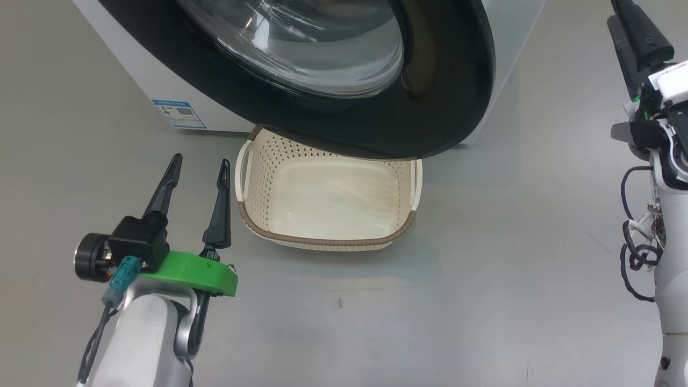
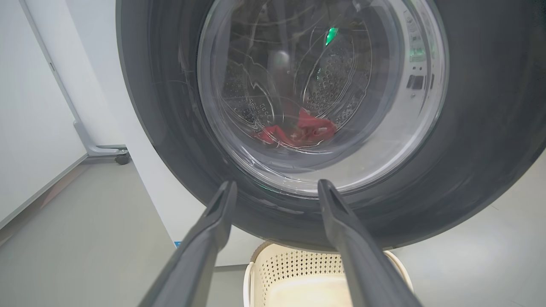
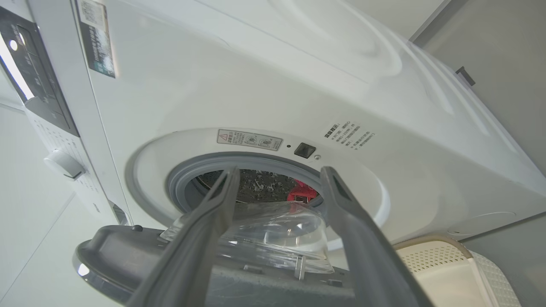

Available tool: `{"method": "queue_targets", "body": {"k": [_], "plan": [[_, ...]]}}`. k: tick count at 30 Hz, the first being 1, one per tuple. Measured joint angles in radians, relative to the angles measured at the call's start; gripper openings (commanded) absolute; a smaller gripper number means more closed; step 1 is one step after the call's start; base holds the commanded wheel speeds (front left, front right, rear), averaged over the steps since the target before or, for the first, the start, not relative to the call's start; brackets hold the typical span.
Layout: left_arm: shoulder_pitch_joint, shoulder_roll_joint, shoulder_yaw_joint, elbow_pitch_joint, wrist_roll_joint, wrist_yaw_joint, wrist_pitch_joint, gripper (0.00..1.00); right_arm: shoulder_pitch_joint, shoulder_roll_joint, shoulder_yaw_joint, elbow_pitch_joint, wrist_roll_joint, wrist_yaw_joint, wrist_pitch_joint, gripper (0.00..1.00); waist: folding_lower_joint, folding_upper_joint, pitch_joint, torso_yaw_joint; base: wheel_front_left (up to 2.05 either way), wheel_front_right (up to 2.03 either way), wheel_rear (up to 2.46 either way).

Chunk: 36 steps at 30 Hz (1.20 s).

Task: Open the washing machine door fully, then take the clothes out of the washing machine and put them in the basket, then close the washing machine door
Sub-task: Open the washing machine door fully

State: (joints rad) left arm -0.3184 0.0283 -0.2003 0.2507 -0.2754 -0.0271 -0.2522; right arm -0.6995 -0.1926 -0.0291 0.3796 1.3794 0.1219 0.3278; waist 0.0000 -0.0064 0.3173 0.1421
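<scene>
While the door (image 1: 446,107) stands swung out over the basket (image 1: 322,240) on the floor (image 1: 510,269), red clothes (image 2: 298,130) lie low in the drum (image 2: 341,76) of the machine (image 3: 298,85). Left end effector (image 1: 200,160), fingers apart, hovers at the basket's left side; right end effector (image 3: 279,170), fingers likewise apart and gripping nothing, points toward the grey-ringed opening (image 3: 179,187) above the door's glass bowl (image 3: 277,238).

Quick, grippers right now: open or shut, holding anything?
Left gripper: open, holding nothing.
Right gripper: open, holding nothing.
</scene>
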Motion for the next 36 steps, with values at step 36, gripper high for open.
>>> {"method": "queue_targets", "body": {"k": [36], "plan": [[0.053, 0.001, 0.034, 0.024, 0.022, -0.013, 0.000, 1.00, 0.388, -0.129, 0.242, -0.068, -0.817, -0.081, -0.584, 1.00, 0.0000, 0.0000, -0.081, -0.045, 0.00, 0.00, 0.00]]}}
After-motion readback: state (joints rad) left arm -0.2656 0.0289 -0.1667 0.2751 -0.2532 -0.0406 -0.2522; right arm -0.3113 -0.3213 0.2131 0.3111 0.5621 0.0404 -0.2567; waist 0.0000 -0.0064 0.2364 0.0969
